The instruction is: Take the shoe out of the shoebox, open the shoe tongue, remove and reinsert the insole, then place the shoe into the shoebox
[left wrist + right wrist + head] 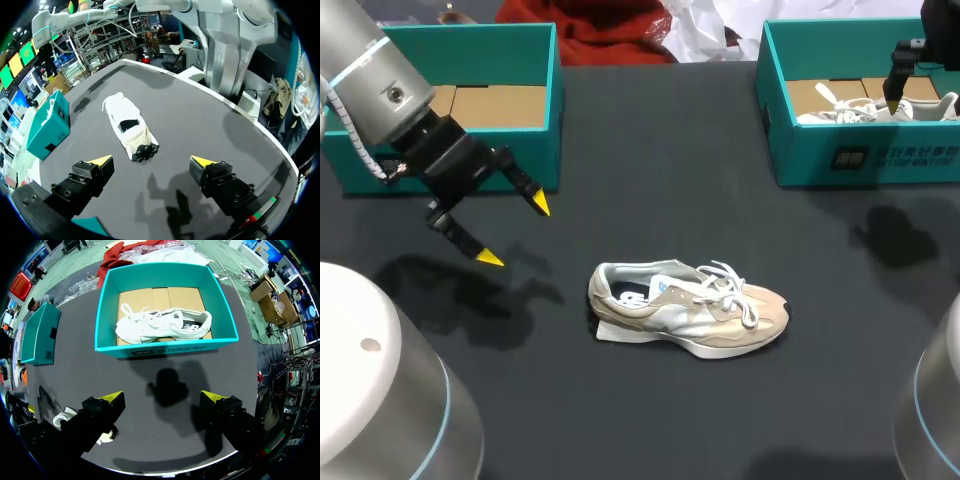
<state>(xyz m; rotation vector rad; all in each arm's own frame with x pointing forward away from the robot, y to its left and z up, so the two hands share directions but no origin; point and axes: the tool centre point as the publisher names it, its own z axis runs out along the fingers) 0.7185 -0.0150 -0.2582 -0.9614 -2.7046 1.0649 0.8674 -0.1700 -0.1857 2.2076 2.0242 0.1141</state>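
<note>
The shoe (688,308) lies ahead of the released left pincer (516,232), heel nearest. The right pincer (162,397), also released, is farther.

Tabletop (650,150): dark grey, matte, plain. Edge curved in wrist views. Soft shadows (895,235) toward left and right edges. Light diffuse, from overhead.

My desk (650,130) looks matt, dark and smooth. The shoe (695,312) reads as beige suede and pale mesh cloth, with white woven laces. The left shoebox (470,45) and right shoebox (880,165) are smooth teal card with bare brown cardboard floors. The left gripper (516,233) looks matt black, with yellow tips.
</note>
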